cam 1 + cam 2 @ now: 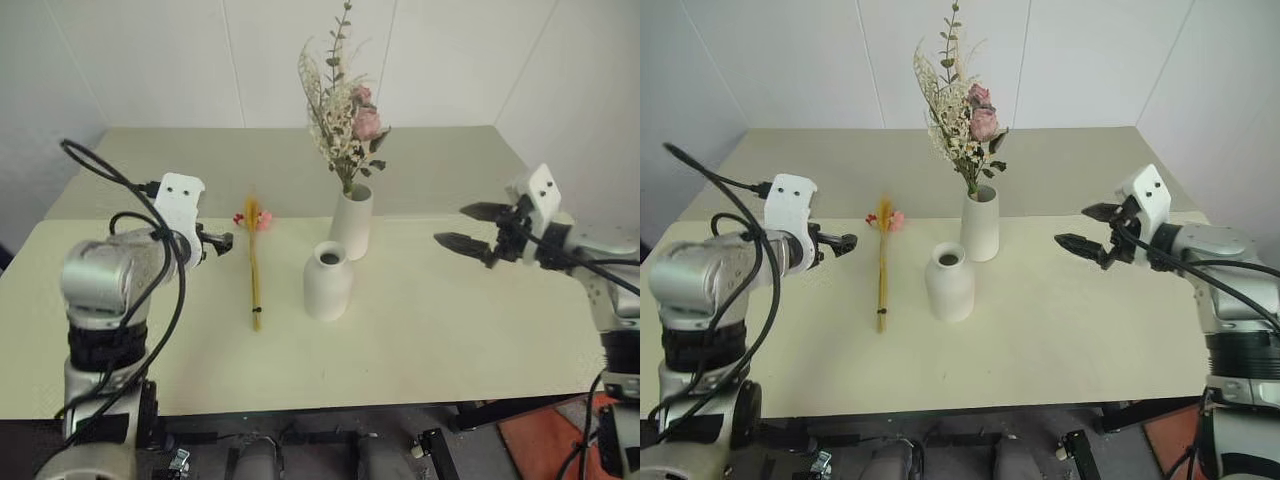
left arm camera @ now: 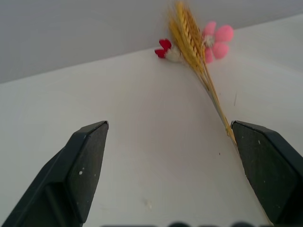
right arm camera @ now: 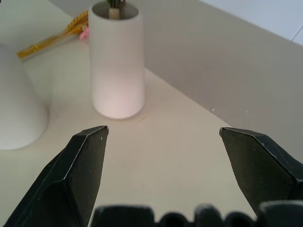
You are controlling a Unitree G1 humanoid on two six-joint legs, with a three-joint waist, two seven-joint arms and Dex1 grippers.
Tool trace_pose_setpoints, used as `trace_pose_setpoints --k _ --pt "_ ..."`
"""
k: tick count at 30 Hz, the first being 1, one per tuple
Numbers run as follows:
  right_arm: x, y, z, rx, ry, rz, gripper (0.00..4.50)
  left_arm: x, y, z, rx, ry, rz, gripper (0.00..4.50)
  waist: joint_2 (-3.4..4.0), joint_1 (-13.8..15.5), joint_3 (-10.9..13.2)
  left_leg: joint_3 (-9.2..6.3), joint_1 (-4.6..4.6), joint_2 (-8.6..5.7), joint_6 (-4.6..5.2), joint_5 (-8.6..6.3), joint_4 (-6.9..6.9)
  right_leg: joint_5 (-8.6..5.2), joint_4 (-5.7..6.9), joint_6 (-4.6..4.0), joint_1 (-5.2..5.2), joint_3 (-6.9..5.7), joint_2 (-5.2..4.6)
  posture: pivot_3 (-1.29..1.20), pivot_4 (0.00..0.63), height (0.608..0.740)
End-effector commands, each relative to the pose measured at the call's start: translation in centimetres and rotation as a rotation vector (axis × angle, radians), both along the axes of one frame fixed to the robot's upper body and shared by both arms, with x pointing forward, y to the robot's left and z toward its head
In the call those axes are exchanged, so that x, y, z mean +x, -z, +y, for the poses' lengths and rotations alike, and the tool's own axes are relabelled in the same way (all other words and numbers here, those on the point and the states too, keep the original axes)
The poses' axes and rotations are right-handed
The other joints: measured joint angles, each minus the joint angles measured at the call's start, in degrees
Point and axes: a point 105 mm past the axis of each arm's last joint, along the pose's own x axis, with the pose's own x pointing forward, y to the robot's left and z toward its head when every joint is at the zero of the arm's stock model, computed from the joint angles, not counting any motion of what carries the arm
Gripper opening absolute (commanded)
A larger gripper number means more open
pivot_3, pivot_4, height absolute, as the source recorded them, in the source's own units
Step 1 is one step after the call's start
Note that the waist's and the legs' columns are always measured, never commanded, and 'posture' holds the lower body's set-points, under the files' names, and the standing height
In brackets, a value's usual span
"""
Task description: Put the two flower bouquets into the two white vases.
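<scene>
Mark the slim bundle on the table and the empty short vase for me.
slim yellow-stemmed bundle [image 1: 254, 270]: left eye view, mid-stem, lying flat on the table.
short narrow-necked vase [image 1: 327, 285]: left eye view, its rounded body.

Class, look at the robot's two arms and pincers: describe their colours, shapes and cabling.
Both arms have silver-grey metallic casings with black ribbed joint sections. A white angular housing marked with two small dark dots sits at each wrist. Loose black cables loop along each arm. The left pincer and right pincer each end in two black, wedge-shaped fingers with flat inner faces.
</scene>
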Motion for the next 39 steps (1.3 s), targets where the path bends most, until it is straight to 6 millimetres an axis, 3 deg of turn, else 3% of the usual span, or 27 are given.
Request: trace_pose_setpoints --k 1,8,18,22,32,33,39 --pt "-1.9 -1.5 -1.3 -0.020 -0.058 -0.002 4.47 0.1 0.4 -2.0 -0.051 0.089 0.078 4.50 0.00 0.1 0.0 0.00 0.00 -0.02 0.00 0.00 0.00 0.00 0.00 0.00 0.00 0.00 -0.02 0.00 0.150 0.740" --pt "-3.4 -1.8 -4.6 -0.077 -0.038 0.002 4.47 1.2 2.0 -4.5 -0.114 0.158 0.211 4.50 -0.01 0.1 0.0 -0.01 0.04 -0.02 0.00 0.00 0.11 -0.06 0.08 0.10 0.05 -0.02 -0.01 0.00 0.150 0.740" --pt "-3.7 -2.0 -5.3 -0.074 0.006 -0.013 4.47 3.1 4.0 -5.6 -0.142 0.143 0.333 4.50 -0.02 0.1 0.0 -0.02 0.04 -0.05 0.00 0.00 0.15 -0.12 0.08 0.22 0.07 0.01 -0.03 0.00 0.150 0.740" --pt "-3.8 -2.1 -5.5 -0.073 0.020 -0.018 4.50 3.6 4.4 -6.1 -0.114 0.160 0.349 3.59 -0.02 0.3 0.0 -0.02 -0.01 -0.08 -0.01 0.00 0.19 -0.10 0.07 0.23 0.07 0.00 -0.06 0.00 0.150 0.740" --pt "-4.2 -2.3 -6.2 -0.073 0.042 -0.027 4.50 4.8 5.7 -5.7 -0.116 0.098 0.374 0.21 -0.01 0.3 0.0 -0.02 0.01 -0.11 -0.01 0.00 0.25 -0.10 0.08 0.28 0.12 0.00 -0.09 0.00 0.150 0.740" --pt "-4.3 -2.4 -6.2 -0.074 0.044 -0.029 4.50 5.0 5.4 -5.7 -0.133 0.096 0.354 0.03 -0.01 0.3 0.0 -0.02 0.01 -0.12 -0.01 0.00 0.25 -0.10 0.09 0.28 0.12 0.00 -0.10 0.00 0.150 0.740" --pt "-4.6 -2.6 -6.9 -0.093 0.053 -0.044 4.50 6.1 1.7 -4.7 -0.242 0.048 0.126 0.03 -0.02 0.3 0.0 -0.04 -0.03 -0.12 -0.01 0.00 0.28 -0.07 0.05 0.30 0.14 -0.01 -0.11 0.00 0.150 0.740"
